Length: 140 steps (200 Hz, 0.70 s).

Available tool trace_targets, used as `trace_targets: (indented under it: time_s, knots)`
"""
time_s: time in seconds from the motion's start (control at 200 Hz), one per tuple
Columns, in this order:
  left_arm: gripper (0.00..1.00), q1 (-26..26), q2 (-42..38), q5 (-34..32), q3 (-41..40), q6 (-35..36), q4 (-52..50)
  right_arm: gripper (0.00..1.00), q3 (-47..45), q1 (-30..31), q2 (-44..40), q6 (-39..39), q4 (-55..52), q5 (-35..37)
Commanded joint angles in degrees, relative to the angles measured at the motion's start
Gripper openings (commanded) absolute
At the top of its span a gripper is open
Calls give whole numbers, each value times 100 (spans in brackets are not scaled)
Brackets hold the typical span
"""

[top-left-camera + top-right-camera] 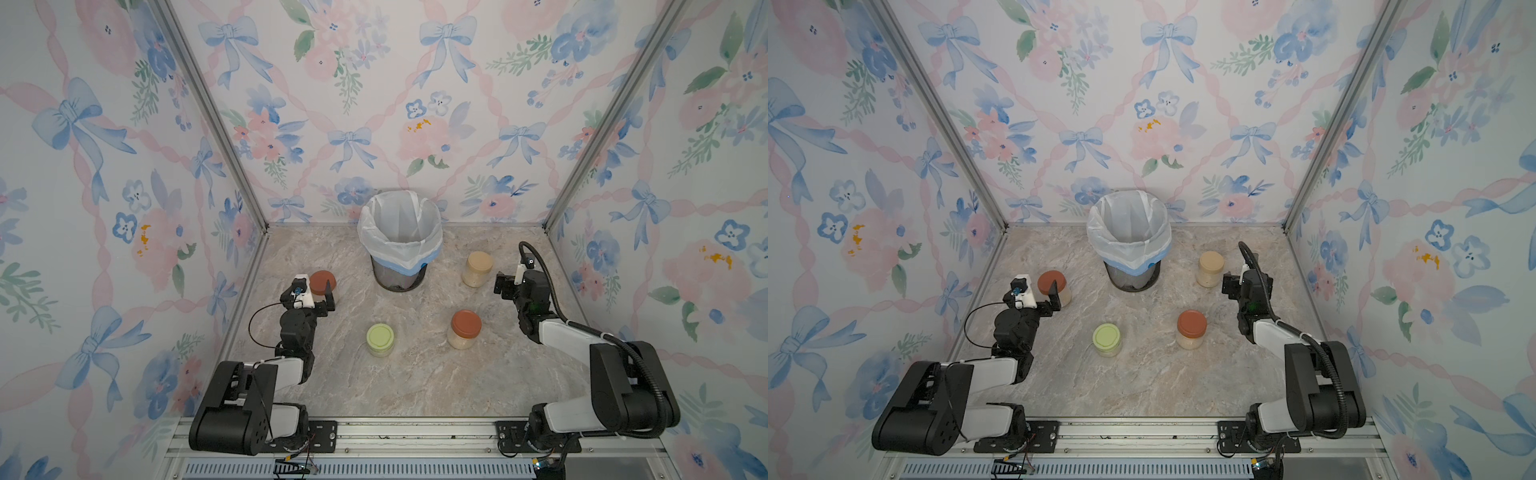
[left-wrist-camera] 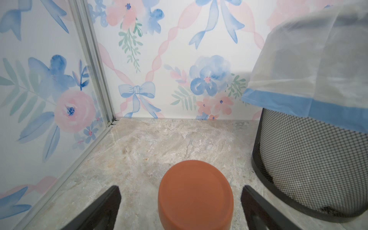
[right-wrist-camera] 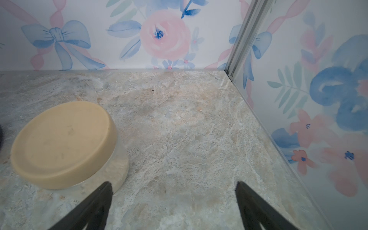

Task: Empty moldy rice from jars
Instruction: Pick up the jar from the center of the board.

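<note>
- Table [image 1: 415, 374]: four small glass jars stand upright, each with its lid on. A dark mesh bin [image 1: 397, 279] with a white liner [image 1: 374, 232] stands at the back centre, close to the rear wall.
- Left red-lid jar [image 1: 322, 282]: left of the bin, towards the left wall.
- Left gripper [image 2: 180, 190]: jaws spread wide, one finger on each side of this jar's lid. The wrist view shows a gap on both sides, so nothing is gripped.
- Beige-lid jar [image 1: 478, 268]: right of the bin, in the back half of the table.
- Right gripper [image 3: 173, 185]: jaws spread wide with only bare table between them; it holds nothing. The beige-lid jar sits just beside one finger, outside the jaws. That fingertip overlaps the jar's base in the wrist view, possibly touching, but this cannot be settled.
- Green-lid jar [image 1: 380, 338]: front, left of centre, apart from both arms.
- Front red-lid jar [image 1: 465, 330]: front, right of the green-lid jar and apart from it.
- Rice [image 3: 117, 171]: pale tan grains show through the glass of the beige-lid jar, below its lid. Both top views show a similar pale fill in the front red-lid jar.
</note>
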Motion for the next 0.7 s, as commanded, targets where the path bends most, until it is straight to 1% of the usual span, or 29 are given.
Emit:
trace_targets:
  time_s: [0.0, 0.135, 0.285, 0.42, 0.55, 0.695]
  knots:
    - [98, -56, -338, 42, 132, -108, -611, 98, 418, 76, -207, 234, -1312, 188]
    - [98, -205, -676, -196, 338, -277, -1341, 97, 964, 267, -326, 287, -2394, 170]
    - [98, -470, -1093, -220, 571, -326, -2227, 97, 1441, 542, -481, 425, -3344, 370]
    - [98, -761, -1437, -217, 839, -401, -3050, 97, 2061, 838, -454, 592, -4444, 578]
    - [98, -1031, -1780, -197, 1036, -501, -3671, 97, 2561, 1080, -483, 771, -5348, 566]
    - [98, -1309, -2107, -172, 1311, -616, -4356, 98, 2884, 1437, -639, 920, -6104, 538]
